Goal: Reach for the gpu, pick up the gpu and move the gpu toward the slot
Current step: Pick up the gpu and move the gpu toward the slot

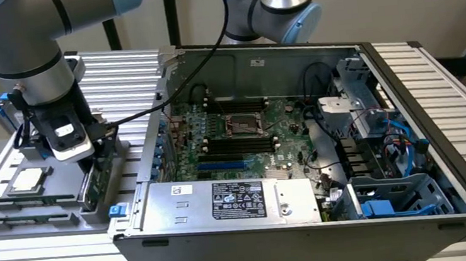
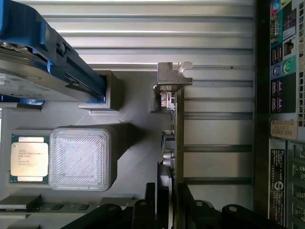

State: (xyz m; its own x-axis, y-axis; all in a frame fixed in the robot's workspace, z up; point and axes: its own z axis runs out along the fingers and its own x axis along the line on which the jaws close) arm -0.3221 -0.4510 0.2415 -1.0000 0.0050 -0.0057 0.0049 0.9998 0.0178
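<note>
The thin green circuit-board gpu (image 2: 180, 133), silver bracket at one end, stands on edge; the black gripper (image 2: 167, 191) straddles it, clamped or not I cannot tell.

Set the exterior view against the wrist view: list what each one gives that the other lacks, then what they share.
The exterior view adds the inside of the open computer case, with its motherboard and silver power supply. The wrist view adds a facing look at the rear port panel and the silver bracket ending the gpu. Shared: the gripper down at the gpu, which stands on edge in the grey holder, and the processor chip nearby.
</note>
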